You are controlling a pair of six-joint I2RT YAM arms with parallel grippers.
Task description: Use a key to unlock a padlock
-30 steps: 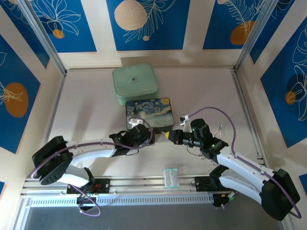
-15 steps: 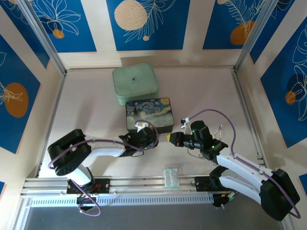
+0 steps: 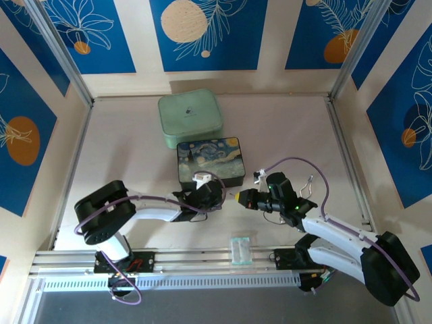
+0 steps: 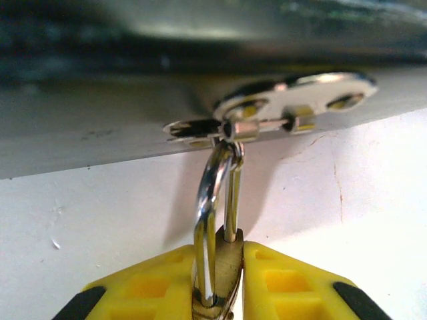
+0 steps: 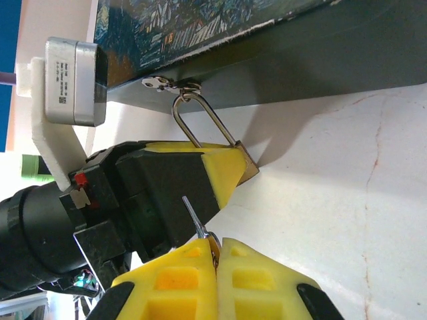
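The brass padlock is pinched between my left gripper's yellow fingers. Its silver shackle runs up through the metal hasp on the painted box's front. In the right wrist view the padlock sticks out past the left gripper's fingers, below the painted box. My right gripper is shut on the small silver key, whose blade points up-left at the left gripper, a short gap away from the padlock. From above, the left gripper and right gripper nearly meet in front of the box.
A mint-green case lies behind the painted box. A small clear packet sits near the front rail. Bent silver wire loops lie behind my right arm. Patterned walls enclose the table.
The left arm's elbow has swung right and its gripper has shifted slightly right and nearer. The right gripper with the key has dropped a little toward the near edge, staying close to the left gripper.
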